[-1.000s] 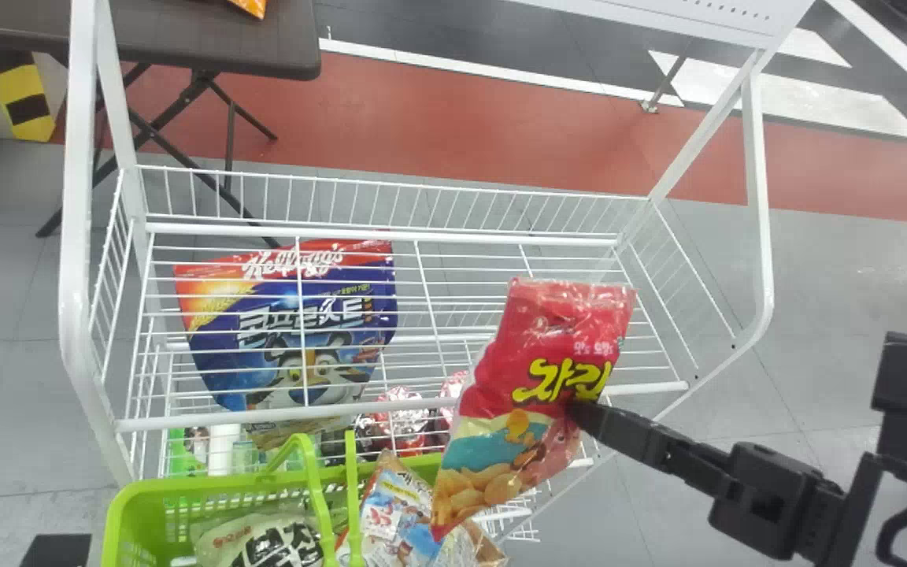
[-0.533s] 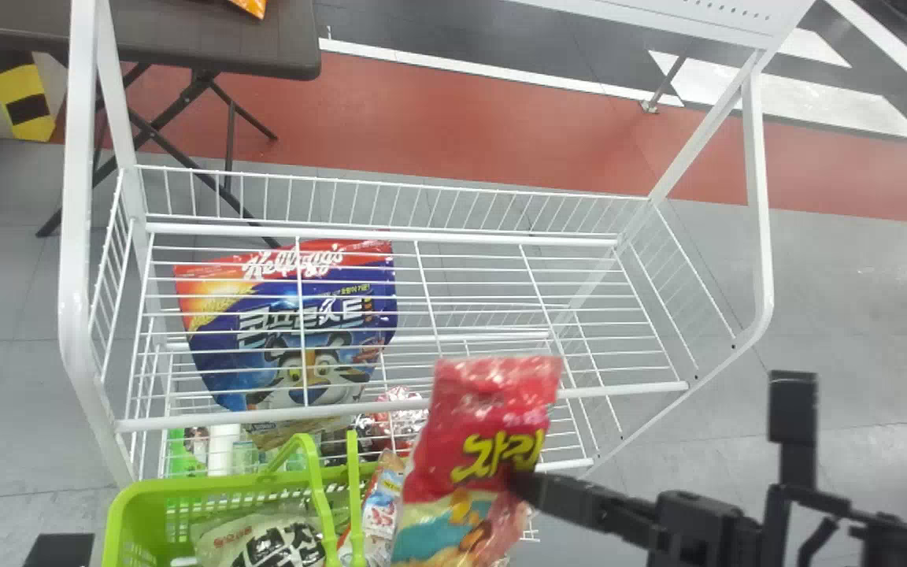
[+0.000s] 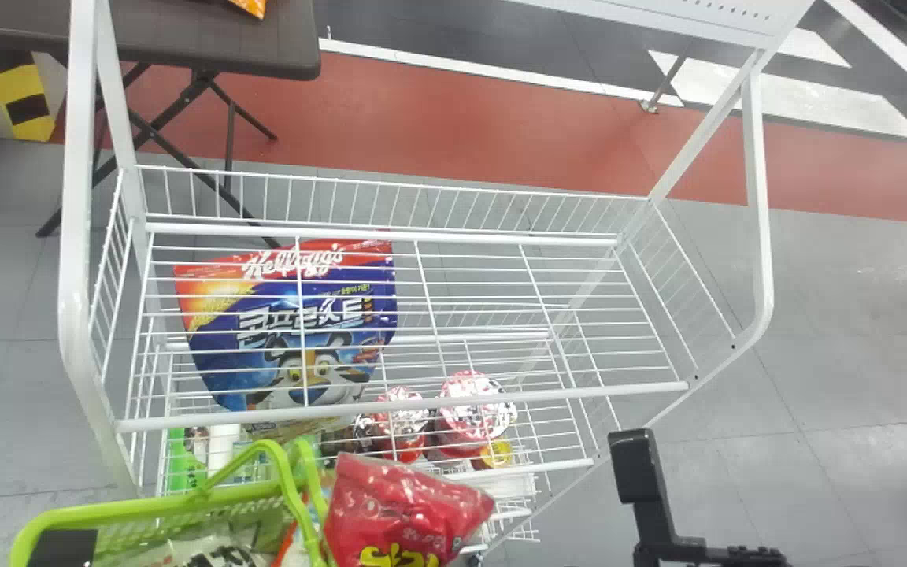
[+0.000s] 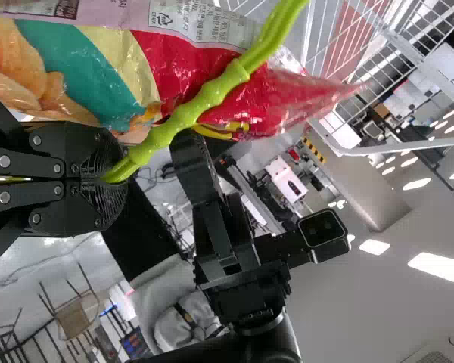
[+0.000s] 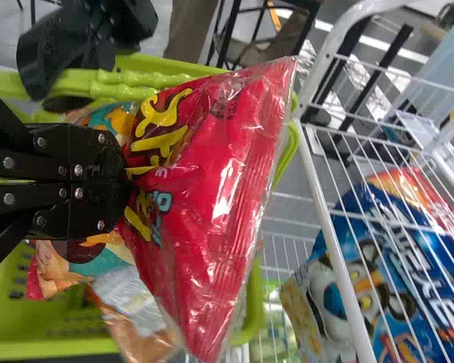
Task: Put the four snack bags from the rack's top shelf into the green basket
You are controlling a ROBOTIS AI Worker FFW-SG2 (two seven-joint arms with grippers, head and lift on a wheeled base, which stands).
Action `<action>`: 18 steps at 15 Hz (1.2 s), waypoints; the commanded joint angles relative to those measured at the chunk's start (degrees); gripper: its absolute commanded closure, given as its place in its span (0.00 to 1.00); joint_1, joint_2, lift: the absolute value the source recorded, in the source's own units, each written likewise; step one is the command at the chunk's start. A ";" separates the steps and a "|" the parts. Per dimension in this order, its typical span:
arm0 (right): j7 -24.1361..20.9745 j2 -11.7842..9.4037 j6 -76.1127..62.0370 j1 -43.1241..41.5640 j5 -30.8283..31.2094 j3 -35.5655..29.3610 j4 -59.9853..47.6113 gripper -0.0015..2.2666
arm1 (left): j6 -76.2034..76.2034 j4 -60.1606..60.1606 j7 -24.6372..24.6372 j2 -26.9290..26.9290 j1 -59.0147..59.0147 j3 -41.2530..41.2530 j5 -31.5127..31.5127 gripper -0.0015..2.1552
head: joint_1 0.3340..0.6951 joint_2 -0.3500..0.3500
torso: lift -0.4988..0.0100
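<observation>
while the right gripper (image 3: 674, 550) grasps the red bag (image 3: 402, 512) over the basket's edge (image 3: 146, 508), the left gripper (image 3: 64, 547) clenches its handle (image 3: 288, 490)

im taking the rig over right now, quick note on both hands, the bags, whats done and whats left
Left hand: shut on the handle of the green basket.
Right hand: shut on the red snack bag, at the basket, beside the handle.
Done: at least two bags in the basket, a pale one and a brown-orange one. Can't tell if a fourth lies beneath.
Left: settle the red bag in and release it, then count. The blue cereal bag seems to sit below the top shelf's wires, so probably not one of the four.
</observation>
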 commanded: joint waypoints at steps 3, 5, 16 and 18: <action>-0.49 -0.55 0.82 -3.98 -1.59 -0.92 6.56 0.99 | 0.04 -0.05 -0.19 0.14 0.12 -0.05 0.00 0.82 | 1.00 0.00 | 0.98; -1.63 -2.22 0.82 -6.79 -5.90 -0.75 12.18 0.96 | 0.04 -0.05 -0.01 0.06 0.12 -0.14 0.00 0.82 | 1.00 0.00 | 0.98; 4.96 -7.23 0.82 -4.77 -9.24 -2.94 0.32 0.02 | 0.04 -0.14 -0.01 0.23 0.21 -0.14 0.00 0.82 | 1.00 0.00 | 0.98; 4.87 -7.32 0.82 -5.30 -13.46 -5.93 -1.53 0.02 | 0.04 -0.05 0.08 0.14 0.21 -0.22 0.00 0.82 | 1.00 0.00 | 0.98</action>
